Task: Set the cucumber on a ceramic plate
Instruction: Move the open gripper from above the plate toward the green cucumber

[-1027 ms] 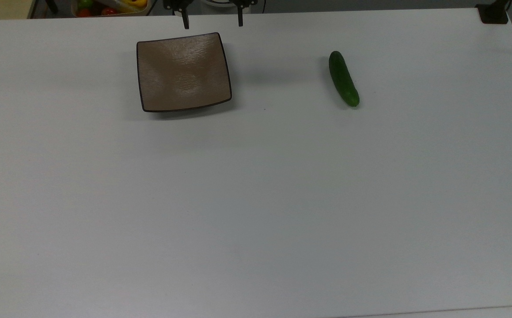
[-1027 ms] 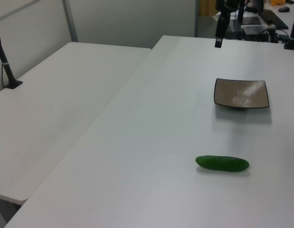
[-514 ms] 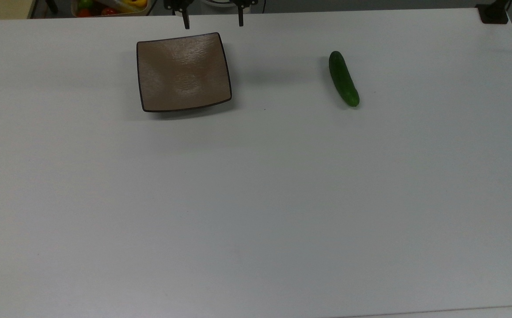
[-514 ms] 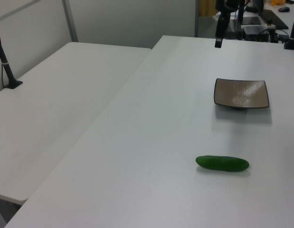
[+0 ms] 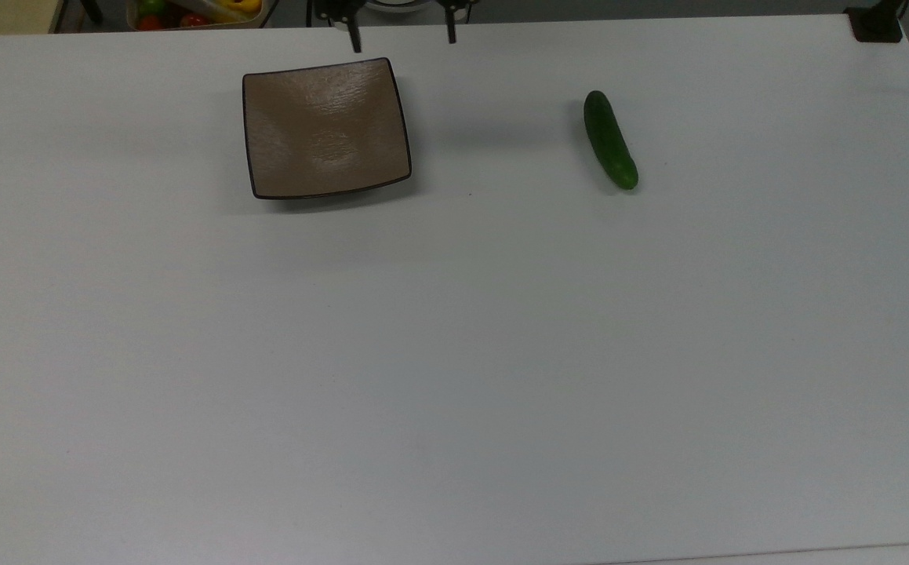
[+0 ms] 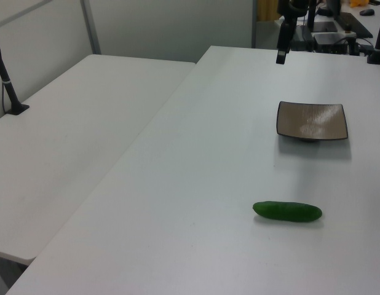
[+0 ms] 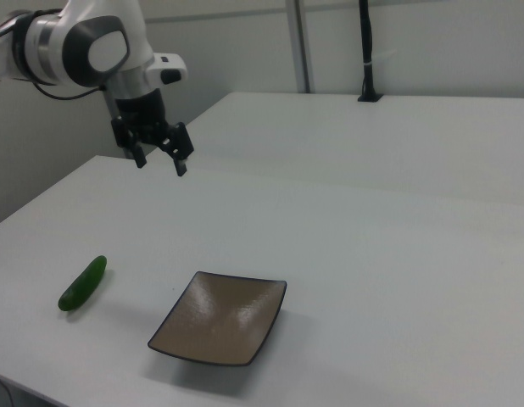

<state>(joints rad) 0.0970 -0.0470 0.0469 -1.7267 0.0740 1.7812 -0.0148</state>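
Top view, as we log it: cucumber (image 5: 610, 140) flat on table (image 5: 454, 353), well right of plate (image 5: 326, 128), apart from it. Plate bare. Right view: gripper (image 7: 160, 160) up off table w/ fingers spread wide, nothing held; cucumber (image 7: 83, 283) left of plate (image 7: 220, 317).

A white table (image 5: 454, 353) carries the ceramic plate (image 5: 326, 128) and the cucumber (image 5: 610, 140), well apart.

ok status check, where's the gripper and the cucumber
Gripper open, empty, up in the air. Small dark green cucumber lying on the white table, apart from the square glossy brown ceramic plate. Plate bare; nothing between them.
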